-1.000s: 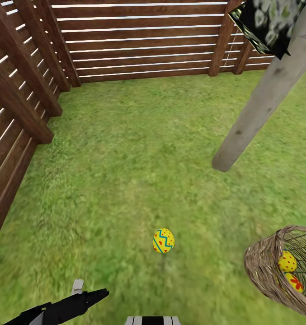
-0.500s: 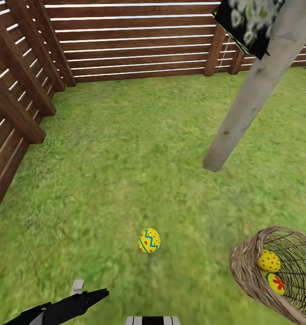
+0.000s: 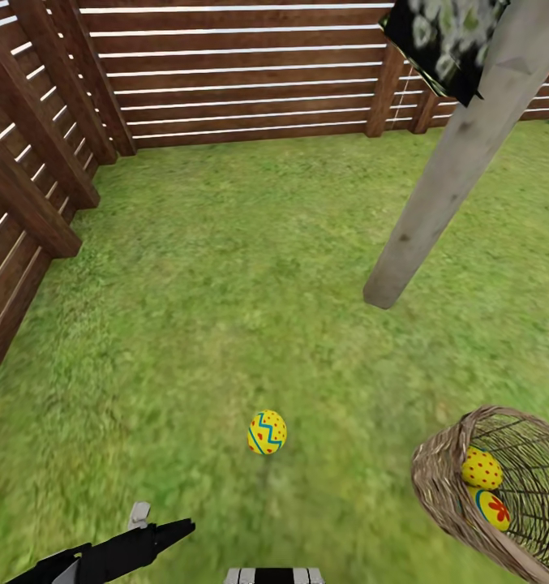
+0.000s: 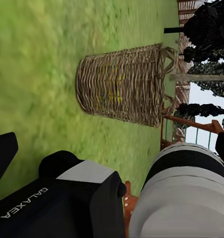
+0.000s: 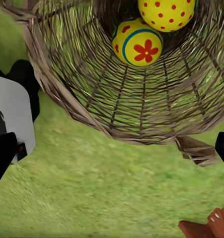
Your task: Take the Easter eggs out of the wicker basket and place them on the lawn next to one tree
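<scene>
One Easter egg [image 3: 267,431], yellow with blue zigzags, lies alone on the lawn [image 3: 225,268], a short way in front of the tree [image 3: 440,186] and its pale trunk. The wicker basket [image 3: 440,478] stands upright at the lower right, holding two eggs [image 3: 482,469] [image 3: 493,509]. The right wrist view looks straight into the basket [image 5: 57,84], with a flower-marked egg [image 5: 137,48] and a spotted egg [image 5: 166,12] inside; my right gripper [image 5: 112,153] stands open just outside its rim. My left gripper [image 4: 112,153] is open and empty, with the basket [image 4: 121,84] beyond it.
A brown slatted fence [image 3: 250,73] closes the lawn at the back and along the left side [image 3: 23,203]. Dark speckled foliage [image 3: 444,40] hangs beside the trunk. My left arm [image 3: 104,558] lies low at the bottom left. Open grass stretches between the egg and the fence.
The whole picture has slid left, so the camera turned right, bringing more of the basket into view. In the last half second almost nothing shifted.
</scene>
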You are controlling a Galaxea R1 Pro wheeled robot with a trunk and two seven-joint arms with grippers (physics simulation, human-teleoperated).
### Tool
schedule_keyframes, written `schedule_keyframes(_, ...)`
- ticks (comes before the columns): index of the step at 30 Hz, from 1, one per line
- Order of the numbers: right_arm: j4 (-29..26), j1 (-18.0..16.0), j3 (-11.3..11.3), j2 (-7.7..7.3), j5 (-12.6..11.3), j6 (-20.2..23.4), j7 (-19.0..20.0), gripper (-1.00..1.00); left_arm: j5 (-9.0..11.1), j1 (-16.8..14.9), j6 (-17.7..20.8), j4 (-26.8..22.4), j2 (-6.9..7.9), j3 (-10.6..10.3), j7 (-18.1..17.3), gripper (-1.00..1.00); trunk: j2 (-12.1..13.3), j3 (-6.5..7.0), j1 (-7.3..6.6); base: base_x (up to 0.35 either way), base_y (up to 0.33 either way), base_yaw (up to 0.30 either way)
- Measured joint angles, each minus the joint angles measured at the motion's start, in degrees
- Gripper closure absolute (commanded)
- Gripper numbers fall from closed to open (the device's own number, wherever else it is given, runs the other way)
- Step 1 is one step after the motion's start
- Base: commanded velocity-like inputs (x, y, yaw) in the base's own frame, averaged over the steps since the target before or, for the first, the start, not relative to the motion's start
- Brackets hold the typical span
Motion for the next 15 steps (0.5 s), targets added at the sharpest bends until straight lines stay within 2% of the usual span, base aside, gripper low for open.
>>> schedule_keyframes(8, 0.22, 0.0, 0.0, 3.01, -0.11, 0.42, -0.33, -1.0, 0.0, 0.0, 0.01, 0.0, 0.0, 0.01, -0.05, -1.0, -3.21, -1.44, 1.76, 0.0, 0.0, 0.0)
schedule_keyframes(13, 0.81, 0.03, 0.02, 3.9, -0.35, 0.46, -0.41, -1.0, 0.0, 0.0, 0.02, -0.02, 0.01, 0.01, -0.05, -1.0, -5.21, -2.33, 2.85, 0.0, 0.0, 0.0)
schedule_keyframes(15, 2.37, 0.04, 0.01, 4.87, -0.38, 0.34, -0.41, -1.0, 0.0, 0.0, 0.0, 0.0, 0.0, 0.0, -0.04, -1.0, -6.02, -2.69, 3.29, 0.0, 0.0, 0.0)
